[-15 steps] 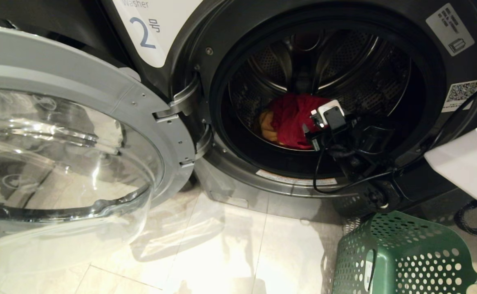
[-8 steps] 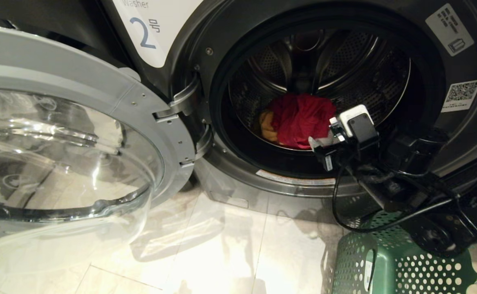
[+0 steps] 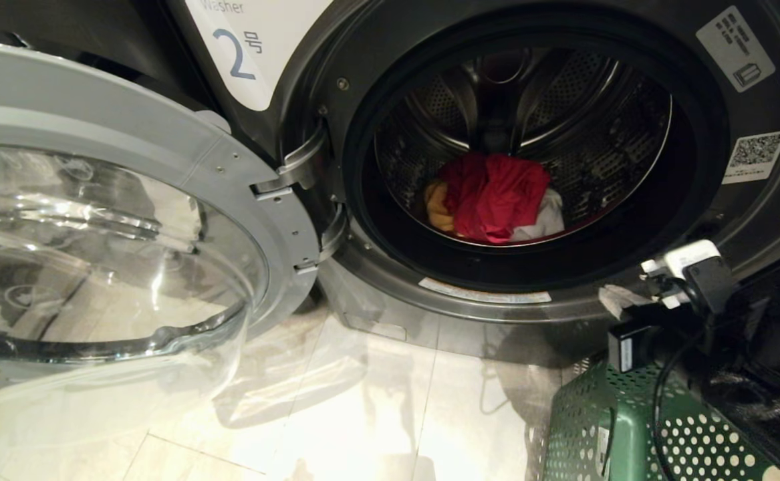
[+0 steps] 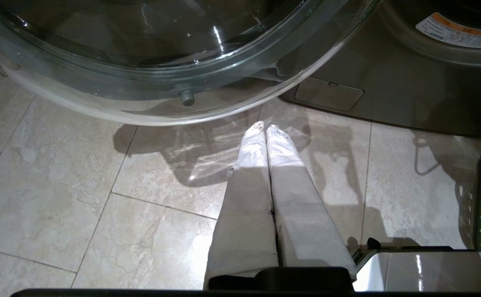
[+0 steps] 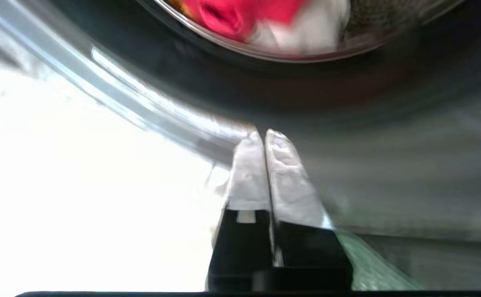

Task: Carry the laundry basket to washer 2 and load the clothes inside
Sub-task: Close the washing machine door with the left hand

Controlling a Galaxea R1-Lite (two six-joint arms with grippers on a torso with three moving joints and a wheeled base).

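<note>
**A:** ok quick rundown, nearest stuff first. What's by the robot's feet?

**B:** Pale marbled floor tiles (image 3: 363, 414). On them, bottom right in the head view, the small dark-green perforated plastic laundry basket (image 3: 637, 434), standing upright w/ a handle cut-out facing the cam. Can't see anything in it from here.

**A:** grippers?

**B:** Right gripper (image 5: 263, 136) is clenched, white fingers pressed together, nothing between them. It hangs just above the basket, right in front of the washer's lower rim, outside the opening. Left gripper (image 4: 265, 128) is clenched too and empty, pointing down at bare tile under the door glass, idle.

**A:** and the washer?

**B:** Dark grey front-loading washer w/ the white "2" label (image 3: 276, 174). Its round chrome-rimmed glass door (image 3: 115, 220) is swung wide open to the left.

**A:** clothes?

**B:** All at the bottom of the perforated steel drum (image 3: 597, 120), furthest back: red-pink garment (image 3: 493, 197) on top in the middle, yellow-orange one (image 3: 436, 207) tucked at its left, white one (image 3: 543, 217) at its right. They're touching each other in one heap.
</note>
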